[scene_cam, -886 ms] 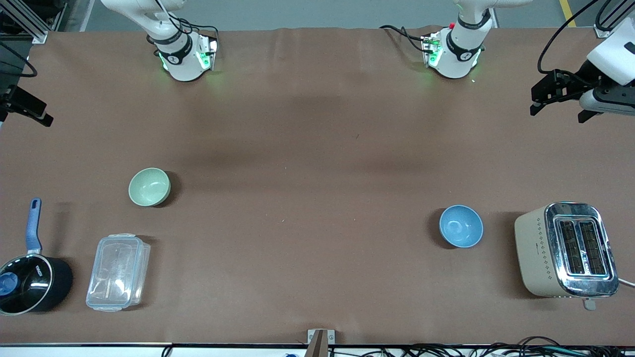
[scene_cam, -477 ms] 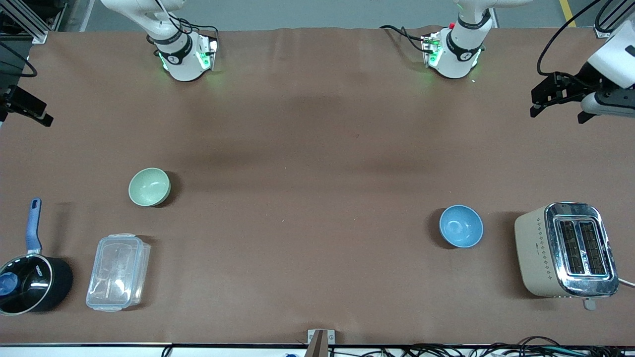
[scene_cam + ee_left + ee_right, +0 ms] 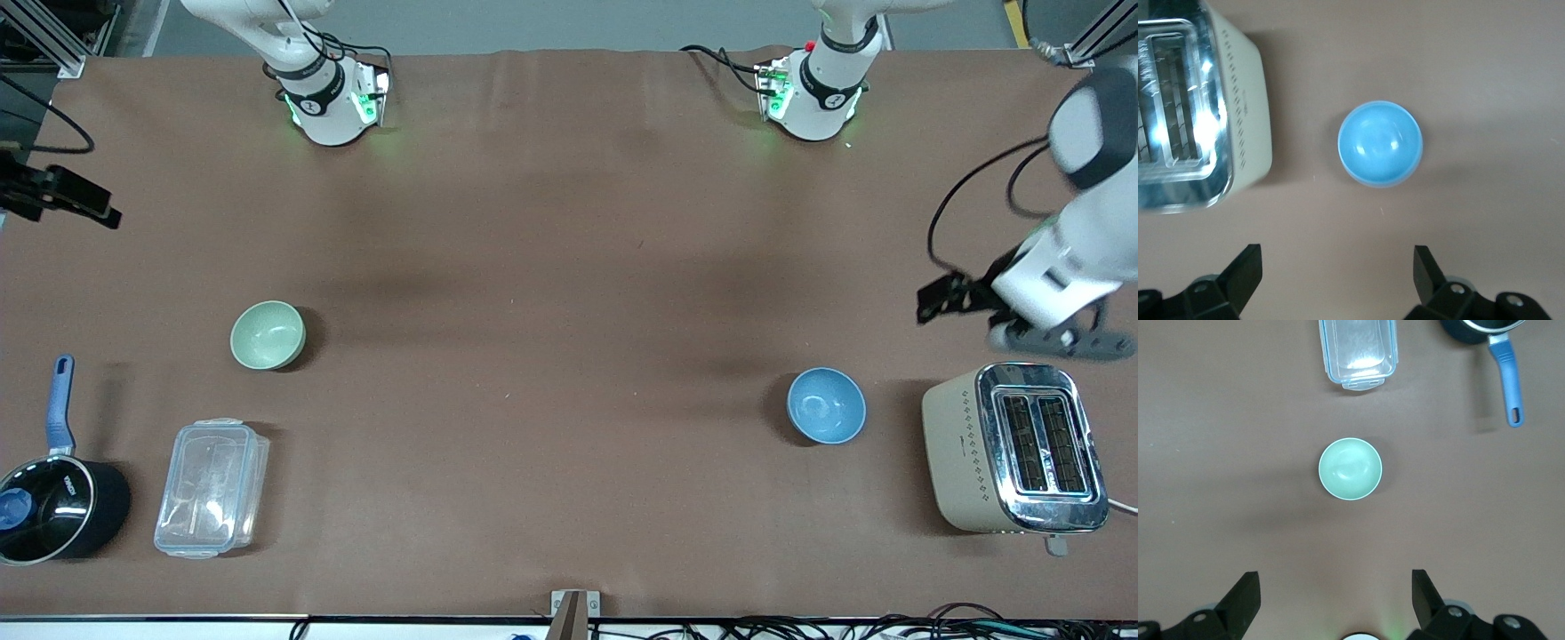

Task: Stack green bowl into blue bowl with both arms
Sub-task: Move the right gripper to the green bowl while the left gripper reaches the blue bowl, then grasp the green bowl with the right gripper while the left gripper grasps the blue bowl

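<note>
Over the table, both end effectors, left [image 3: 1337, 277] and right [image 3: 1335, 597], spread wide (holding nothing).

My left gripper [image 3: 1337, 267] is cut off by the left wrist view's edge; only two spread finger tips show. In the front view it is motion-blurred above the toaster [image 3: 1013, 446] but its fingers can still be seen. The toaster [image 3: 1195, 107] is cropped in the left wrist view. My right gripper [image 3: 1335, 593] is likewise cropped. The saucepan [image 3: 1485, 328] is cut off in the right wrist view, only its handle showing whole. In the front view the saucepan [image 3: 53, 507] is clipped at the edge.
</note>
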Action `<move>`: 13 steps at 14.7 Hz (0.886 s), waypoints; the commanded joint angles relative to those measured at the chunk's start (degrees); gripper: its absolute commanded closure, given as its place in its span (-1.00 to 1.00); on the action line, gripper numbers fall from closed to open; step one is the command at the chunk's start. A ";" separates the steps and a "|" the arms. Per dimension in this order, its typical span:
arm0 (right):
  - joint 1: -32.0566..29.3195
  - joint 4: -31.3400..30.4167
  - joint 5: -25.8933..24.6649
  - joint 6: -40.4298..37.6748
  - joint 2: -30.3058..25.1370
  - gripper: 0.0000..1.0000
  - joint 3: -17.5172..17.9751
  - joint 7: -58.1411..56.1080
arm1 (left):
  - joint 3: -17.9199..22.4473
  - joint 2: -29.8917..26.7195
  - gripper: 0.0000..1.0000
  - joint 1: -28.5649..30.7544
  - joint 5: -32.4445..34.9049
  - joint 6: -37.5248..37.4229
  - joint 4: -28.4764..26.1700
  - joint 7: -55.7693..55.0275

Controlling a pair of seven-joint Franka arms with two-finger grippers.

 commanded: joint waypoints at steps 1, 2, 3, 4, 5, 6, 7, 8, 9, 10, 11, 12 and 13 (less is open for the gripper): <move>-0.53 -13.33 -0.92 10.33 -0.78 -1.00 0.16 -3.61 | 0.06 5.20 -1.00 -0.23 1.38 11.36 -4.83 -0.63; -0.88 -17.91 -1.01 15.34 -1.05 -1.00 0.07 -3.89 | 0.06 7.49 -1.00 -0.23 1.29 14.28 -5.36 -0.90; -0.97 -22.57 -1.01 20.61 -1.22 -1.00 0.07 -4.24 | 0.06 10.12 -1.00 -0.23 1.29 16.65 -5.45 -2.12; -1.05 -26.96 -1.19 26.49 -1.22 -1.00 -0.01 -5.20 | 0.06 12.41 -1.00 -0.23 1.29 18.50 -5.36 -3.26; -1.32 -31.18 -1.54 32.64 -1.14 -1.00 -0.28 -6.34 | -0.02 14.78 -0.99 -0.23 1.29 20.96 -5.36 -3.97; -1.41 -35.14 -1.80 38.88 -1.05 -1.00 -0.28 -7.05 | -0.02 17.16 -0.83 -0.23 1.29 23.59 -5.36 -4.23; -1.58 -38.57 -1.89 44.25 -0.79 -1.00 -0.37 -7.66 | -0.02 19.09 -0.60 -0.15 1.29 25.71 -5.19 -4.41; -2.02 -41.48 -1.98 49.44 -0.09 -1.00 -0.54 -8.02 | -0.02 20.59 -0.37 -0.23 0.85 27.04 -4.84 -4.41; -2.28 -43.34 -1.98 53.23 1.57 -1.00 -0.63 -8.89 | -0.11 21.39 -0.18 -0.23 0.59 27.66 -4.66 -4.59; -2.72 -44.57 -1.98 56.75 3.15 -1.00 -0.63 -9.86 | -0.11 22.53 0.08 -0.58 0.50 27.75 -3.79 -5.20; -3.42 -45.80 -1.98 60.26 4.91 -1.00 -0.63 -10.91 | -0.11 23.06 0.36 -0.67 0.50 27.75 -3.35 -6.25; -3.86 -46.69 -1.98 63.61 6.75 -1.00 -0.63 -12.05 | -0.11 23.68 0.61 -0.67 0.59 27.75 -3.08 -7.30; -4.22 -47.22 -1.98 66.68 8.95 -1.00 -0.72 -12.59 | -0.11 24.21 0.80 -0.76 0.59 27.75 -2.56 -8.27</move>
